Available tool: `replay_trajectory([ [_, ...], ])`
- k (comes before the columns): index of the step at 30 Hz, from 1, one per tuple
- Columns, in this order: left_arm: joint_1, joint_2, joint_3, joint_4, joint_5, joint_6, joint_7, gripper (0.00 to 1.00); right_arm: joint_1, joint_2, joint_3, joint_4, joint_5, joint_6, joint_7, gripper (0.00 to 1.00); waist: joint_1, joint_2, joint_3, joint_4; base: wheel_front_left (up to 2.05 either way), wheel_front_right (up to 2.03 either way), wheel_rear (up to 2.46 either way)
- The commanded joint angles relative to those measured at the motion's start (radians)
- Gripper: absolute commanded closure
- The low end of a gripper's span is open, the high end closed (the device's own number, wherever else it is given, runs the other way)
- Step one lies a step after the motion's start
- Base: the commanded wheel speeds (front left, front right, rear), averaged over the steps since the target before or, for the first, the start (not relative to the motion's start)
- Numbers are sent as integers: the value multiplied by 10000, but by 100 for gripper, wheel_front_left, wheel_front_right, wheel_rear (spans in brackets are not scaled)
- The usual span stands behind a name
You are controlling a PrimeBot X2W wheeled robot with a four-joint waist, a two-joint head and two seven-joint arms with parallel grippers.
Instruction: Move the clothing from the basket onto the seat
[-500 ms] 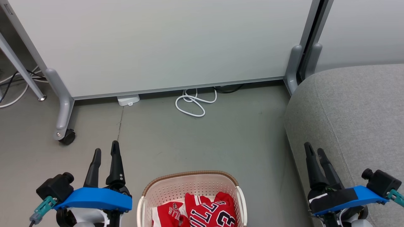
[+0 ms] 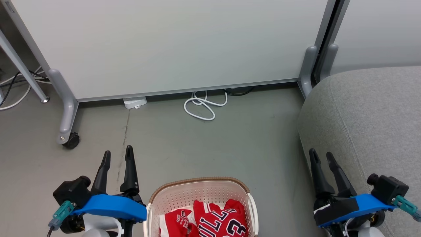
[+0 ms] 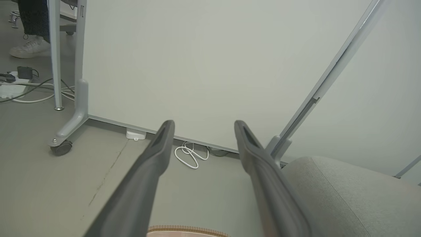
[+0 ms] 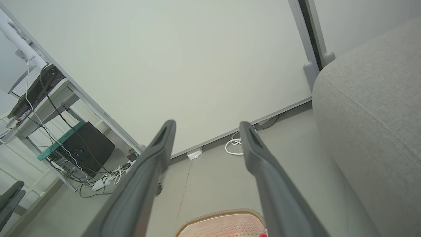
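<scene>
We count two pieces of red clothing, jersey (image 2: 220,220) right of shorts (image 2: 176,222), in one basket (image 2: 197,194) on the near floor (image 2: 197,148), the jersey's print turned sideways. One seat (image 2: 371,115) stands right. Our left gripper (image 2: 118,150) and right gripper (image 2: 320,152) flank the basket, fingers wide, empty.

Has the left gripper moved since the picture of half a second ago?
Yes. In the head view the left gripper has shifted rightward, toward the basket, whose rim has barely shifted; the gap between its blue mount and the rim has nearly closed.
</scene>
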Motion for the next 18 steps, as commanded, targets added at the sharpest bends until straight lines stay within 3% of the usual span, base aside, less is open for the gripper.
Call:
replay_trajectory([
  [1, -223, 85, -35, -74, 220, 53, -80, 0, -194, -68, 32, -61, -205, 18, -84, 0, 0, 0, 3, 2, 0, 0, 0],
  [18, -283, 192, -500, -89, 1838, 320, -490, 0, -253, -78, 227, -30, -1926, 21, -490, 0, 0, 0, 66, 79, 0, 0, 0],
])
